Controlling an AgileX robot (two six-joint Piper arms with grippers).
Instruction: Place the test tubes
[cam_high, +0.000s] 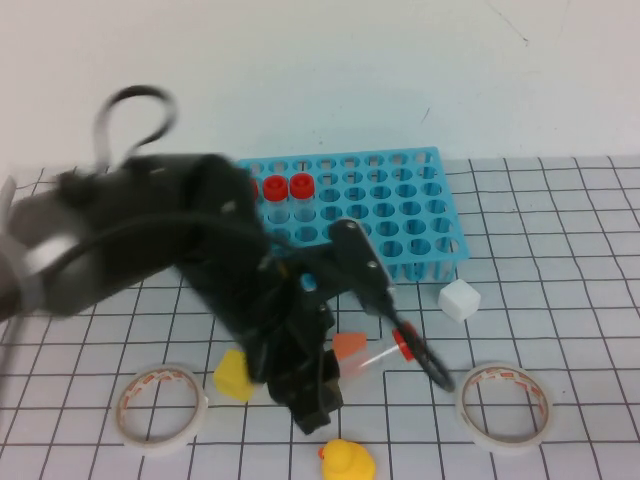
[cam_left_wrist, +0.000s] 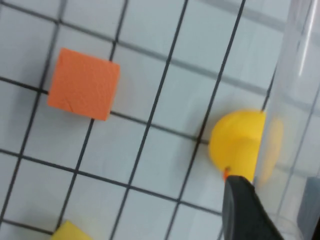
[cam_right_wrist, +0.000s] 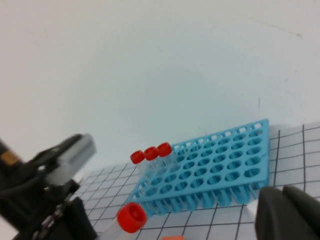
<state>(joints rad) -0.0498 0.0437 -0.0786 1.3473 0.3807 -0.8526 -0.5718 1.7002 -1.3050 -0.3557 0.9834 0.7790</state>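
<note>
At front of bench (cam_high: 560, 300), beside orange cube (cam_high: 349, 346): red-capped test tube (cam_high: 402, 343) clamped in jaws of left gripper (cam_high: 420, 358), not yet racked. Already standing in blue rack (cam_high: 420, 215): three capped tubes (cam_high: 287, 187). Parked aside, jaws together: right gripper (cam_right_wrist: 289, 212).

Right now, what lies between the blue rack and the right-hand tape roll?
A white cube, per the high view. The left end effector hangs near the duck; right end effector, shut, faces the rack.
</note>
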